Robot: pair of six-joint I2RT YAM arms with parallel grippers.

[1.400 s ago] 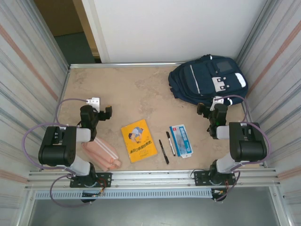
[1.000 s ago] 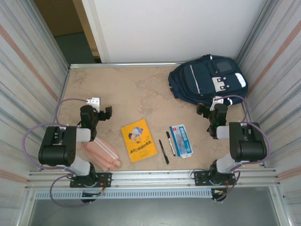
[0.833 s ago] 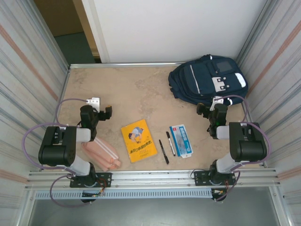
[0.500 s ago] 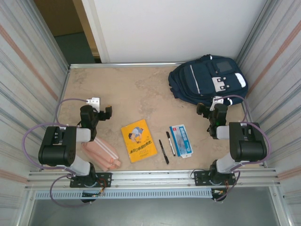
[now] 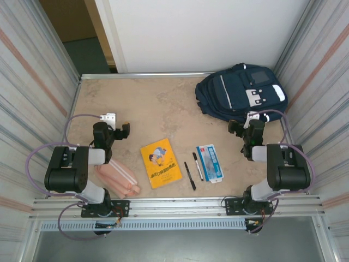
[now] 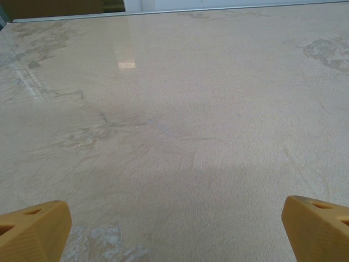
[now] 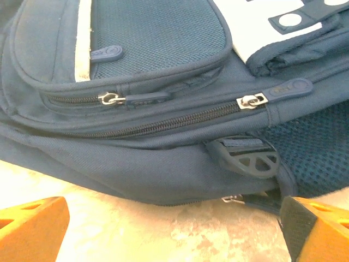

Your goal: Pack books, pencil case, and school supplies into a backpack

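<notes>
Right now, nearest your arms' bases, the pencil case (image 5: 117, 179) lies against the left arm, with the book (image 5: 160, 162) flat to its right, then two pens (image 5: 189, 176) and the blue-and-white box (image 5: 210, 162), all on the table (image 5: 152, 103). Your left gripper (image 6: 175, 228) stands wide apart over bare tabletop, holding nothing. Your right gripper (image 7: 174, 229) is likewise spread and empty, just short of the backpack (image 5: 240, 93) in the far right corner. Its zips (image 7: 112, 99) look closed, though you see just a stretch of them.
</notes>
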